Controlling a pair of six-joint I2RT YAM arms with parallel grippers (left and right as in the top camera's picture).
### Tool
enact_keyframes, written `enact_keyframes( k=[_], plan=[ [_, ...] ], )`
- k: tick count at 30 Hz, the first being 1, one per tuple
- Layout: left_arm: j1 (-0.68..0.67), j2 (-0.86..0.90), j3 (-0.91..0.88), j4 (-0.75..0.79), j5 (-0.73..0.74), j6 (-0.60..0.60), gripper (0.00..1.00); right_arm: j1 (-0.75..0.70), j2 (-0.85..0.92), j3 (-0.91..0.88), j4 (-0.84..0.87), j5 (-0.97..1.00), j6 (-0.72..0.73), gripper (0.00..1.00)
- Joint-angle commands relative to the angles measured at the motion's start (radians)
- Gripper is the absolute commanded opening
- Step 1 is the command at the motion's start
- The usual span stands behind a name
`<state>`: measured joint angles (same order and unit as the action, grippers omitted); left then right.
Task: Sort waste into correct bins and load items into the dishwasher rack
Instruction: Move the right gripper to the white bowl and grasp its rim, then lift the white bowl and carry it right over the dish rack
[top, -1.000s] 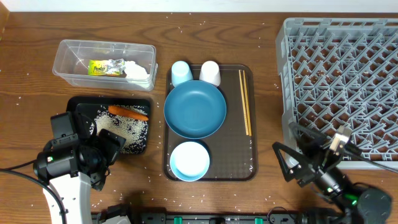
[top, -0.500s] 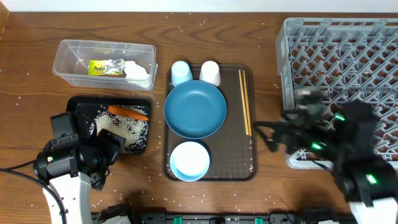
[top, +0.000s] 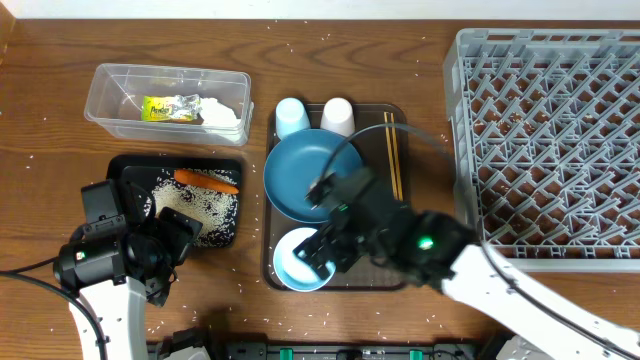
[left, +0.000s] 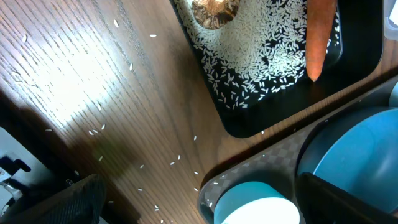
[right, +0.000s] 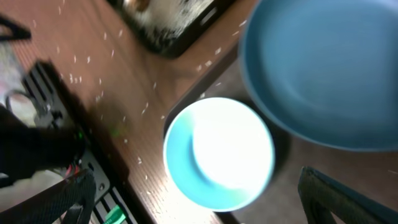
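Wooden table; dishwasher rack far right. Right arm lay stretched across brown serving tray, right gripper spread wide, empty, over white bowl. Left gripper wide, empty, near black tray holding rice, carrot. Clear tub held wrapper, napkin.

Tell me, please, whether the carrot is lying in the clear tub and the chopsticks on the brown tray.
Not quite: the overhead view shows the carrot in the black tray, not in the clear tub. The chopsticks do lie on the brown tray.
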<state>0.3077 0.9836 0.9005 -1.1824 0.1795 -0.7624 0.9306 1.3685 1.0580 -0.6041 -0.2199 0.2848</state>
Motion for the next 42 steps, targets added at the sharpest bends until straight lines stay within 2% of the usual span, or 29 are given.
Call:
enact_keyframes(
  k=[1,6,12,18,26,28,33,40,42],
  plan=[
    [0.005,-0.005,0.001,-0.006,-0.013,0.006,0.98,0.069,0.054,0.022,0.011,0.036,0.014,0.97],
    [0.005,-0.005,0.001,-0.006,-0.013,0.006,0.98,0.152,0.164,0.022,0.038,0.037,-0.019,0.86],
    [0.005,-0.005,0.001,-0.006,-0.013,0.006,0.98,0.198,0.294,0.022,0.048,0.095,-0.027,0.86],
    [0.005,-0.005,0.001,-0.006,-0.013,0.006,0.98,0.205,0.347,0.023,0.081,0.096,-0.032,0.68],
    [0.005,-0.005,0.001,-0.006,-0.013,0.006,0.98,0.209,0.445,0.028,0.103,0.104,-0.057,0.68],
    [0.005,-0.005,0.001,-0.006,-0.013,0.006,0.98,0.209,0.445,0.035,0.100,0.105,-0.057,0.61],
    [0.005,-0.005,0.001,-0.006,-0.013,0.006,0.98,0.210,0.445,0.039,0.099,0.108,-0.057,0.36],
    [0.005,-0.005,0.001,-0.006,-0.013,0.006,0.98,0.210,0.444,0.041,0.093,0.111,-0.054,0.16],
    [0.005,-0.005,0.001,-0.006,-0.013,0.006,0.98,0.210,0.441,0.051,0.083,0.111,-0.046,0.04]
  ],
)
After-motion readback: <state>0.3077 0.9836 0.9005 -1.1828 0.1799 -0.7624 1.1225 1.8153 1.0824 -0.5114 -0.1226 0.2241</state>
